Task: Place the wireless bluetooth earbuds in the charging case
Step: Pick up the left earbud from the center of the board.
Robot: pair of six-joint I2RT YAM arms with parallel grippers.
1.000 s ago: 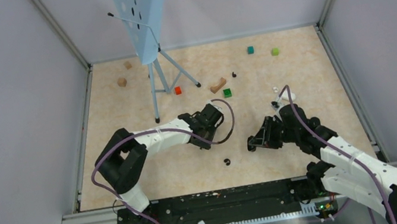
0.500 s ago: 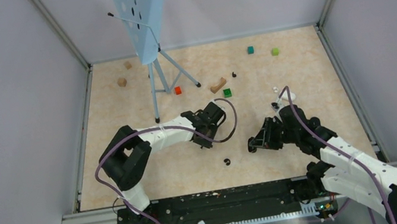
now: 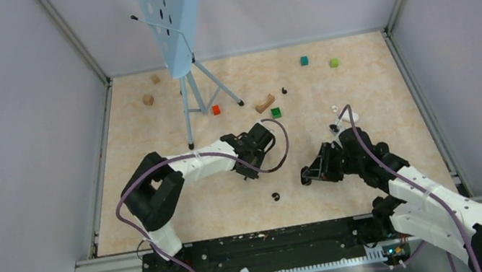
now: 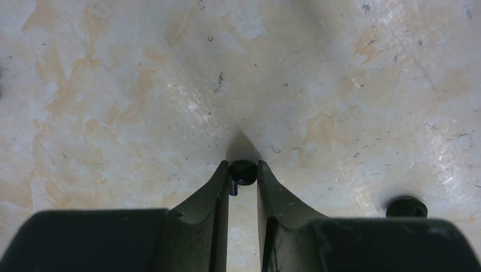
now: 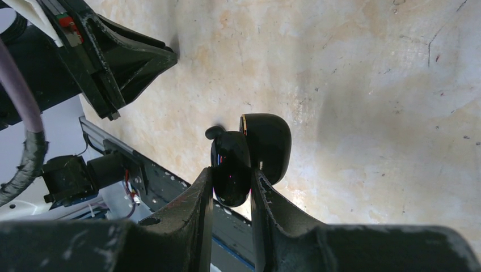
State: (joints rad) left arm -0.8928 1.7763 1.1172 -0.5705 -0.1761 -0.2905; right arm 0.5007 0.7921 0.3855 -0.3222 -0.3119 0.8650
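**Pinch on the first bud, case held ready.** Main hazard, as judged: the small glossy black earbud (image 4: 243,173) is rounded and slick and is caught only at the very fingertips. A squeeze slightly off its middle could squirt it out across the mottled beige counter (image 4: 340,85), or it could turn in the grip and reach the case the wrong way round. A second hazard is the glossy black charging case (image 5: 228,161), which is pinched by its narrow sides with the lid hinged open and could twist or slip when pressed from above.

Left end effector (image 4: 243,168) — jaws drawn in to the bud's width, one tip against each side of it, low at the counter; whether the bud has left the surface cannot be told. Another small black piece (image 4: 406,207) lies apart on the right.

Right end effector (image 5: 231,180) — jaws narrow, clamped on the case, held off the counter right of the left arm.
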